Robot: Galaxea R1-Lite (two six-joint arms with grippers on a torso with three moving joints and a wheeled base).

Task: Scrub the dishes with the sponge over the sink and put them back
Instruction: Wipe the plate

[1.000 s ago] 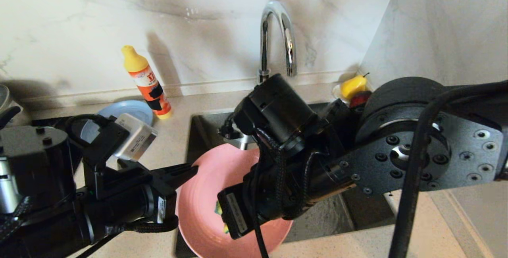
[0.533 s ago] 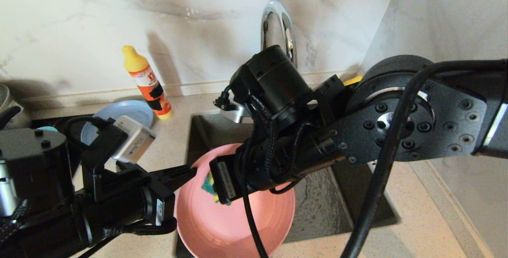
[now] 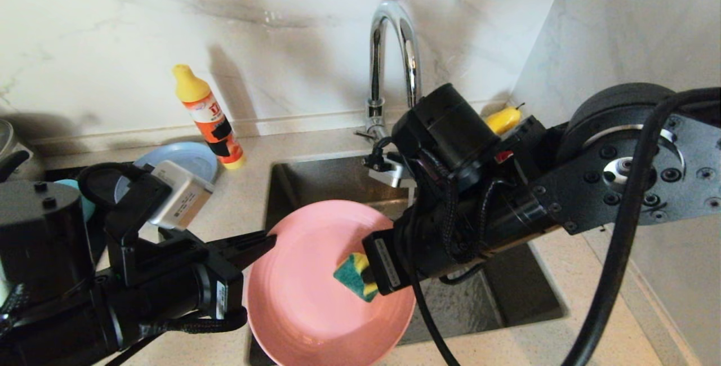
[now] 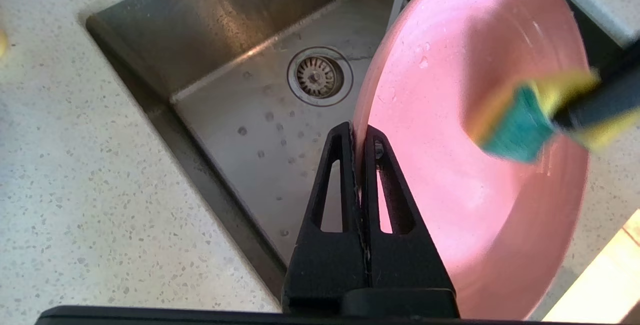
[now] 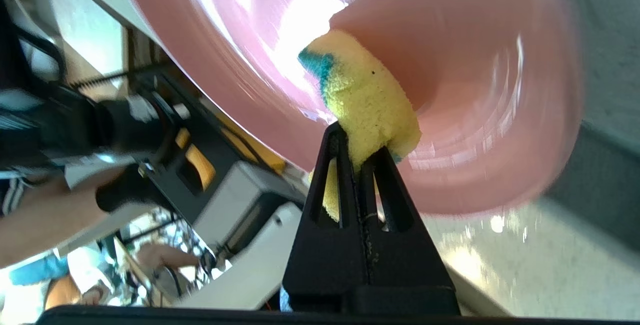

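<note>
Grey-blue plate (image 3: 180,159): we see it on the counter far left, beside the orange detergent bottle (image 3: 207,116).
Left gripper (image 3: 269,240): our fingers are clenched on the left rim of the salmon-pink plate (image 3: 315,298), which is tilted.
Salmon-pink plate: we hold it over the front of the sink (image 3: 315,180).
Sponge (image 3: 354,276): its green face is turned away from the plate's inner surface.
Right gripper (image 5: 356,140): we pinch the sponge tight from the right.

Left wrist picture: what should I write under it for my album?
Left gripper pinches the pink plate's rim over the steel sink while the sponge scrubs it.
</note>
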